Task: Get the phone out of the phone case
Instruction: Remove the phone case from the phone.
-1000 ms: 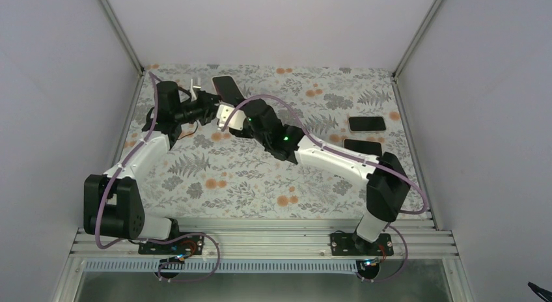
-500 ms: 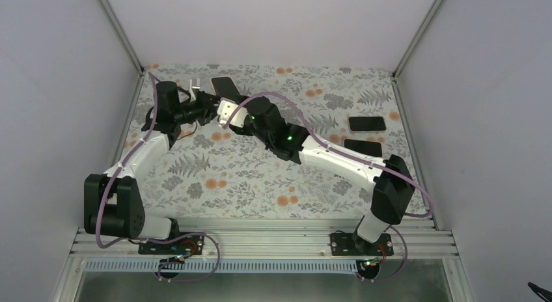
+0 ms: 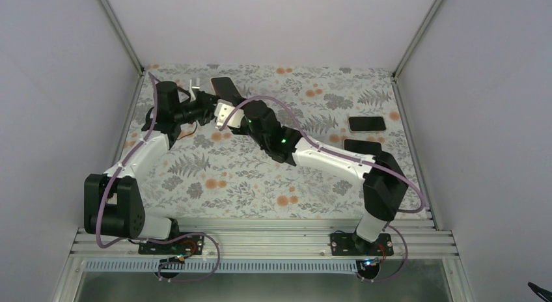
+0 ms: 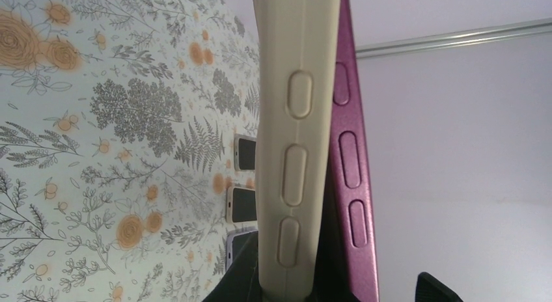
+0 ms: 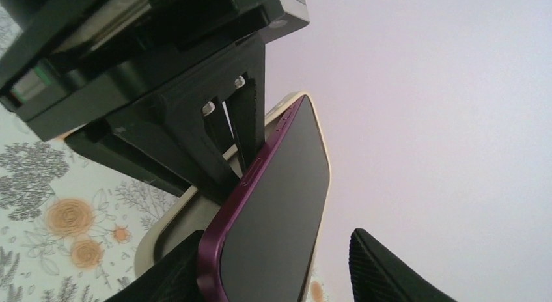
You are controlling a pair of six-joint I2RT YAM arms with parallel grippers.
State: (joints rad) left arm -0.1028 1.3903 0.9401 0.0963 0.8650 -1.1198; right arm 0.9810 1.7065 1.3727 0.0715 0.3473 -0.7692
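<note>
While the overhead view gives only a dark slab held up over the far left of the bench (image 3: 260, 185), the wrist cameras tell more. The phone (image 5: 273, 204) is plum along its edge with a dark screen, and it stands partly peeled out of a cream phone case (image 4: 293, 152).

From the left wrist the two are seen edge-on and close alongside, their rows of side buttons facing the lens, with a dark gap between them low in that view. From the right wrist, the left gripper (image 5: 234, 146) has its jaws clamped tight on the case's rim, just behind the phone. The right gripper (image 5: 276, 240) has its jaws apart, one on each side of the phone's lower end. One lies against the plum edge and the other stands off with a gap.

Spare phones (image 3: 366, 123) lie flat on the right side of the bench, close by the right arm. Two show from above, while the left wrist catches three in a row.

A cloth (image 4: 117, 120) printed with orange blooms and grey ferns covers the bench. Pale walls (image 3: 273, 22) close it in on three sides, and a metal rail (image 3: 260, 240) runs along the near edge.
</note>
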